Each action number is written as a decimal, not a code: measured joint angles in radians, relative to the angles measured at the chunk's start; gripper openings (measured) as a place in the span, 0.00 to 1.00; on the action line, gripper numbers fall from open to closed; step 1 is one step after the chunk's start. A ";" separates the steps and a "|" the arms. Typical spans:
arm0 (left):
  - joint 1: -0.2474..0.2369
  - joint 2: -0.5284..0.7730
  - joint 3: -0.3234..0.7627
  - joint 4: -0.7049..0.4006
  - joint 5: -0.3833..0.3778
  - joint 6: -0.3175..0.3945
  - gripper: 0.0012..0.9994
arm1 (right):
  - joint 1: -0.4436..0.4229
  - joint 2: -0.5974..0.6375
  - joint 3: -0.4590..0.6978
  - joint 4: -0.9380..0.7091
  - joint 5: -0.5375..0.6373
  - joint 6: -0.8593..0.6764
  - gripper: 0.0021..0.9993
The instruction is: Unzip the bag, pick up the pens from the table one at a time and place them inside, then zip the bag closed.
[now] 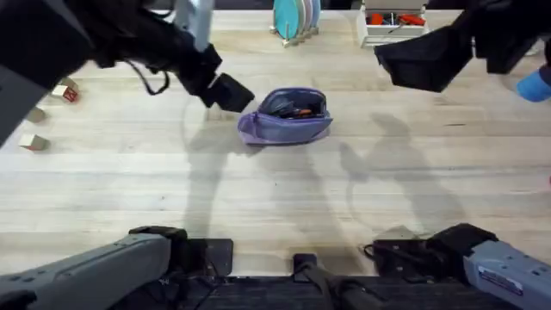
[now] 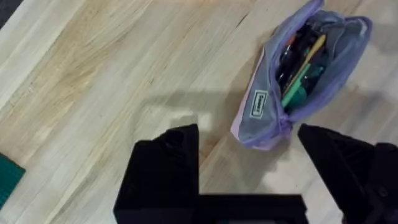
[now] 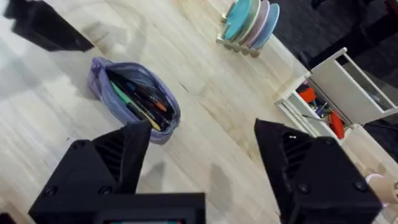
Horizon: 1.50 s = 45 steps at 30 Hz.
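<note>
Surface: a large pale wooden plank surface [image 1: 275,189] with visible grain is carrying everything in the scene.
Bag: the soft lilac-purple fabric pouch [image 1: 285,116] is lying on the surface toward the far middle, its zipper standing open along its length and its mouth gaping upward.
Pens: slim stick pens, one bright green [image 2: 297,85] and several darker ones [image 3: 149,99], are sitting inside the open pouch, lying along its length; how many there are cannot be told.
Label: a small white tag [image 2: 259,103] is showing on the pouch's side wall near one end.
Left end effector: the black left end effector [image 1: 229,93] is hovering just beside the pouch's left end, not touching it; in the left wrist view its two fingers [image 2: 171,162] are standing well apart with nothing between them.
Right end effector: the black right end effector [image 1: 422,62] is hanging to the right of the pouch, well apart from it; in the right wrist view its fingers [image 3: 298,162] are spread wide and holding nothing.
Plate rack: a wooden rack of teal and pale plates [image 1: 295,17] is standing beyond the pouch at the far edge.
White bin: a white organiser [image 1: 392,24] with red items is sitting beyond the pouch to its right.
Blocks: small wooden blocks [image 1: 34,140] are lying far to the left of the pouch.
</note>
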 joint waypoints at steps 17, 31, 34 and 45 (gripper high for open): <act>0.399 -0.018 0.000 -0.101 0.290 0.337 1.00 | 0.030 0.087 0.000 0.002 0.000 0.003 1.00; 0.411 -0.006 0.000 -0.308 0.330 0.667 0.99 | 0.164 0.114 0.000 0.092 -0.193 0.109 1.00; 0.427 0.030 0.000 -0.413 0.361 0.837 0.99 | 0.172 0.128 0.000 0.119 -0.214 0.248 1.00; 0.448 0.344 0.000 -0.549 0.487 1.314 0.99 | 0.172 0.213 0.000 0.069 -0.237 0.923 1.00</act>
